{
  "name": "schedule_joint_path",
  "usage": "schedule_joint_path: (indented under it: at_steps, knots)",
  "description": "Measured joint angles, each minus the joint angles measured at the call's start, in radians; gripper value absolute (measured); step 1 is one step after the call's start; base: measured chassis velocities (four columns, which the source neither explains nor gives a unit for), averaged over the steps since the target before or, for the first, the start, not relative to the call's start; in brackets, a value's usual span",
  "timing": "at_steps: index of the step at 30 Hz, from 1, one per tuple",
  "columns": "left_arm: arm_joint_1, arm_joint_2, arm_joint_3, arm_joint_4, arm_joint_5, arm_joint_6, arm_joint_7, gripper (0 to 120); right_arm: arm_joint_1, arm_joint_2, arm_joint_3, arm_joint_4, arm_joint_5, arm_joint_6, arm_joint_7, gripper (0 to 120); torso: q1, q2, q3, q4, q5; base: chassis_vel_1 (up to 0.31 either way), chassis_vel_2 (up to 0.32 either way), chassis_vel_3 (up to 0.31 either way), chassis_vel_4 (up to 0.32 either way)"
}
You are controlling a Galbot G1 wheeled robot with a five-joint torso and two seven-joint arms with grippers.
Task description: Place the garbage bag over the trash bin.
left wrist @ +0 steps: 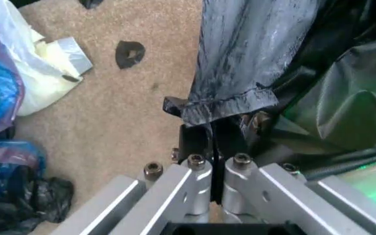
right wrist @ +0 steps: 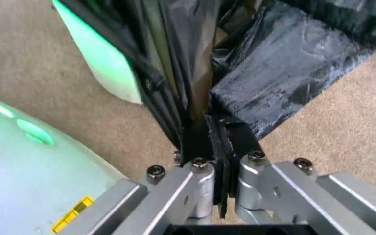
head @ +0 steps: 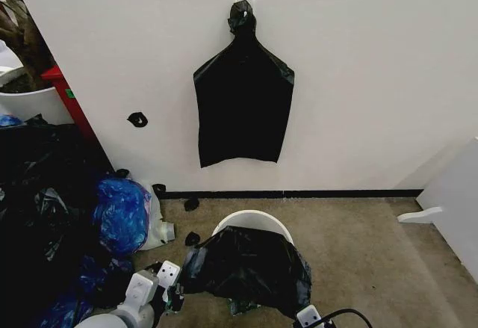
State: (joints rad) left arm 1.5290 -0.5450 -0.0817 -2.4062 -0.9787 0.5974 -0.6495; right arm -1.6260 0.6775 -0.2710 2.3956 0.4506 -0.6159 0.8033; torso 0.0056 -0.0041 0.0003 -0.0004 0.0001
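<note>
Item 1: garbage bag [head: 250, 267], glossy black, wrinkled, draped across the near part of the trash bin [head: 254, 222] on the carpeted floor [head: 358, 246]. Its bulk spreads crosswise, from the robot's left to its right, and sags over the near rim. No brand, label or lettering readable on it.

Item 2: trash bin, white, round, upright; only its far rim shows bare beyond the bag.

Item 3: left gripper [left wrist: 212, 128], low at the bag's left edge, fingers pressed together on a hem of the bag.

Item 4: right gripper [right wrist: 215, 128], low at the bag's right edge, fingers pinching a fold of black plastic.

Item 5: flat black bag [head: 243, 100] with knotted neck, hung on the wall [head: 358, 59], long axis vertical.

Item 6: shiny blue bag [head: 123, 214], left of the bin.
</note>
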Motion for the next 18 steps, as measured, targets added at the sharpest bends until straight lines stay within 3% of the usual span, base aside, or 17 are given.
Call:
schedule_joint_path:
  at_steps: [10,18]
  knots:
    - [-0.064,-0.014,0.071,0.049,0.001,-0.001,-0.011,0,0.019,0.027,-0.025,-0.079,-0.08,-0.001,-0.028,0,0.0,0.0,0.0,0.0,0.0001,0.0,0.0,0.0,0.0]
    - [-0.075,-0.039,0.102,0.083,-0.004,-0.005,-0.034,0,0.065,0.047,-0.024,-0.204,-0.192,0.091,-0.093,0,0.0,0.0,0.0,0.0,0.0002,0.0,0.0,0.0,0.0]
